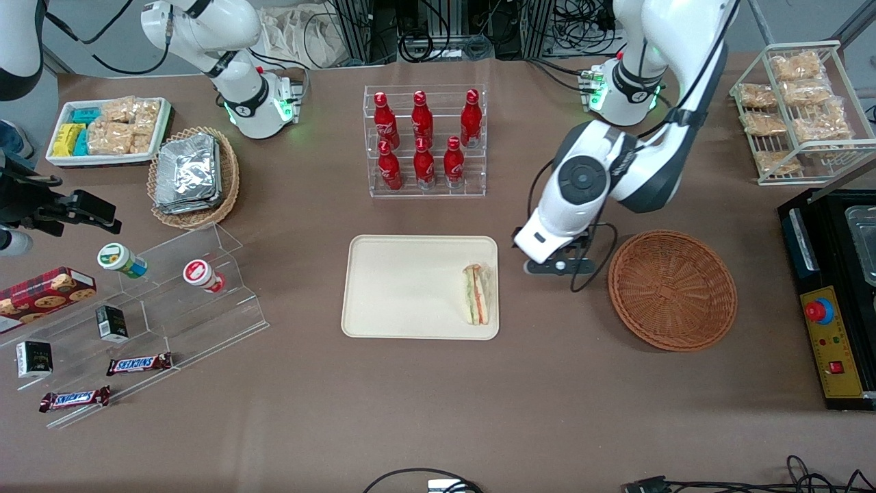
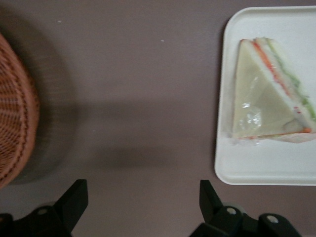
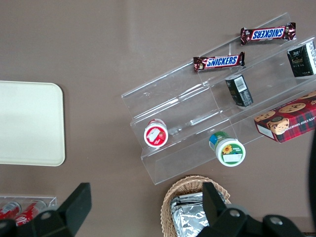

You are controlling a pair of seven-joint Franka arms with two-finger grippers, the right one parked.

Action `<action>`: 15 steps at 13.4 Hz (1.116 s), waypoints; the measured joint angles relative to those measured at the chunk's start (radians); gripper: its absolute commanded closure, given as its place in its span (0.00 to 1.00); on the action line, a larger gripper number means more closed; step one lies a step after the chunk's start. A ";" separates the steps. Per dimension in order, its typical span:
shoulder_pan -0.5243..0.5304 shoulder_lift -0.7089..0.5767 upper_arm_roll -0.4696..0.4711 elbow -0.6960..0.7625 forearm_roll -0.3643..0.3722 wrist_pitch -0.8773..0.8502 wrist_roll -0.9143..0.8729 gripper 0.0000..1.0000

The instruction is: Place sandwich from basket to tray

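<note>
The wrapped triangular sandwich [image 1: 478, 294] lies on the cream tray [image 1: 404, 287], at the tray's end nearest the round reddish-brown basket [image 1: 672, 289], which holds nothing. It also shows in the left wrist view [image 2: 269, 101] on the tray [image 2: 256, 168], with the basket's rim [image 2: 17, 113] at the edge. My left gripper [image 1: 556, 264] hangs above the bare table between tray and basket. In the wrist view the gripper [image 2: 143, 200] is open and empty, with brown table between its fingers [image 2: 210, 197].
A clear rack of red bottles [image 1: 424, 140] stands farther from the front camera than the tray. A wire rack of snack bags [image 1: 794, 103] and a black control box [image 1: 831, 301] lie at the working arm's end. A tan basket of foil packets [image 1: 191, 174] and acrylic shelves [image 1: 137, 308] lie toward the parked arm's end.
</note>
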 measured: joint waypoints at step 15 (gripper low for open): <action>0.316 -0.112 0.008 0.326 -0.001 -0.514 0.036 0.00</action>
